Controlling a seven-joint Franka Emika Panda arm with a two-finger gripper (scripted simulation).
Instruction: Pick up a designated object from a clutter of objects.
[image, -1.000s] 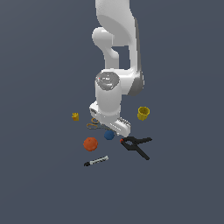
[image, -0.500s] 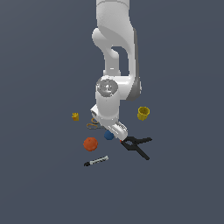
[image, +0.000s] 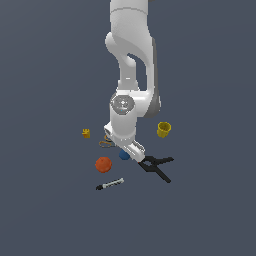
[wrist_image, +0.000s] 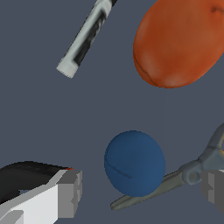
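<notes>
The designated object, a small dark-blue ball (wrist_image: 134, 162) (image: 123, 156), lies on the floor among the clutter of objects. My gripper (wrist_image: 142, 190) (image: 131, 152) hangs low over it and is open. One finger (wrist_image: 70, 192) stands on one side of the ball and the other finger (wrist_image: 213, 189) on the opposite side, both apart from it. Grey scissor blades (wrist_image: 175, 181) lie right against the ball. The larger orange ball (wrist_image: 179, 41) (image: 103, 164) rests a little way off.
A black-and-white marker (image: 110, 184) (wrist_image: 85, 39) lies beyond the orange ball. A black clamp (image: 156, 166) sits at the exterior view's right of the gripper. Farther out are a yellow cup (image: 163, 129), a tiny yellow block (image: 86, 133) and the scissors' handles (image: 105, 144).
The arm has come down toward the blue ball, bringing the hand closer to the floor. None of the objects has moved.
</notes>
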